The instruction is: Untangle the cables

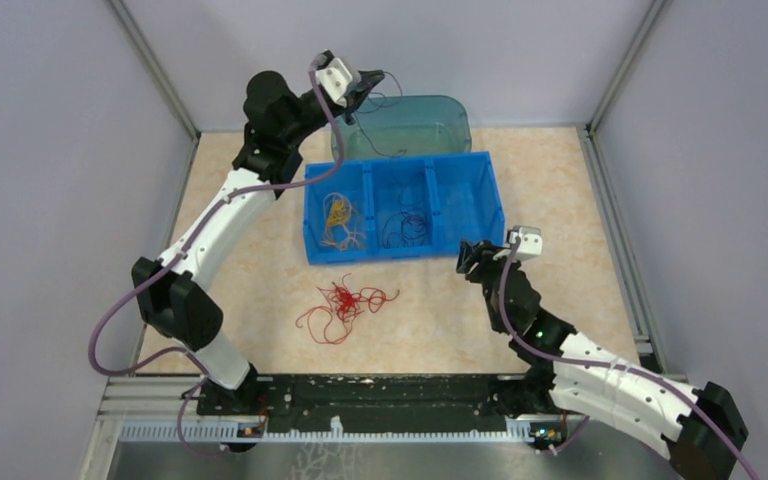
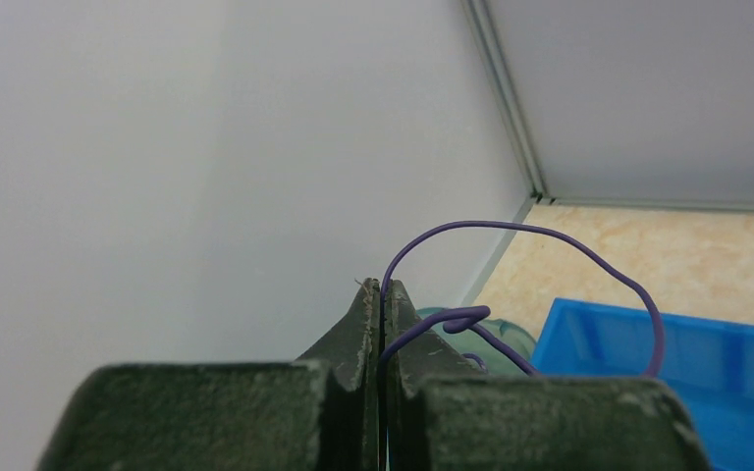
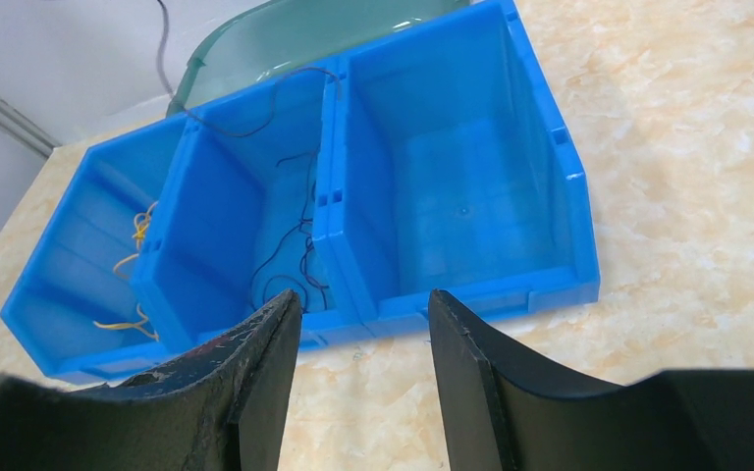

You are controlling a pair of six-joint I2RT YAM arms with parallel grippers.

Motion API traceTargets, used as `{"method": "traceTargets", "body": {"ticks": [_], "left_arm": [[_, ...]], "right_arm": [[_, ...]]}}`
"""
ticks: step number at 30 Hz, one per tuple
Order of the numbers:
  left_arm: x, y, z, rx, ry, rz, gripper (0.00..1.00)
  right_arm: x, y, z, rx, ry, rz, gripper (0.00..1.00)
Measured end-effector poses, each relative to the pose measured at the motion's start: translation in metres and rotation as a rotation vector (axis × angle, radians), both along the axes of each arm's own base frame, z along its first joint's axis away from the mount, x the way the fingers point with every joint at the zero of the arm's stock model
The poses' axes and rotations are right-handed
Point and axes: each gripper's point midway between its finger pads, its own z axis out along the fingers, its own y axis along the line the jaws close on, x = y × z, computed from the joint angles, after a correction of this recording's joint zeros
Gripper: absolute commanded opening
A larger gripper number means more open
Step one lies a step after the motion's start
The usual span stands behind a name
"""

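From the left wrist, the left tool [image 2: 383,299] is seen pressed together on a thin purple cable [image 2: 550,235], which arches up and over toward a blue bin [image 2: 707,358]. From above, that tool is seen raised over a teal tub [image 1: 440,118] behind the bin; red cables [image 1: 345,300] are spread in a loose tangle on the bench [image 1: 560,180], just in front of the bin; yellow cables [image 1: 338,215] lie in its left compartment and dark cables [image 1: 410,222] in the middle one; the right tool [image 1: 470,258] is poised near the bin's right front corner. From the right wrist, its jaws are seen standing apart, gripping nothing, aimed at the bin's front wall.
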Motion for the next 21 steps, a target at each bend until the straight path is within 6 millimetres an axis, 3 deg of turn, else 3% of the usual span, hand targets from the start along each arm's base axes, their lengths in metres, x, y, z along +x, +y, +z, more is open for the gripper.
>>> {"method": "traceTargets", "body": {"ticks": [11, 21], "left_arm": [[-0.053, -0.02, 0.067, -0.082, -0.082, -0.169, 0.0], [-0.053, -0.03, 0.045, -0.053, -0.03, -0.205, 0.0]], "right_arm": [[0.001, 0.009, -0.005, -0.002, 0.026, 0.03, 0.51], [0.001, 0.011, -0.004, 0.007, 0.026, 0.041, 0.51]]}}
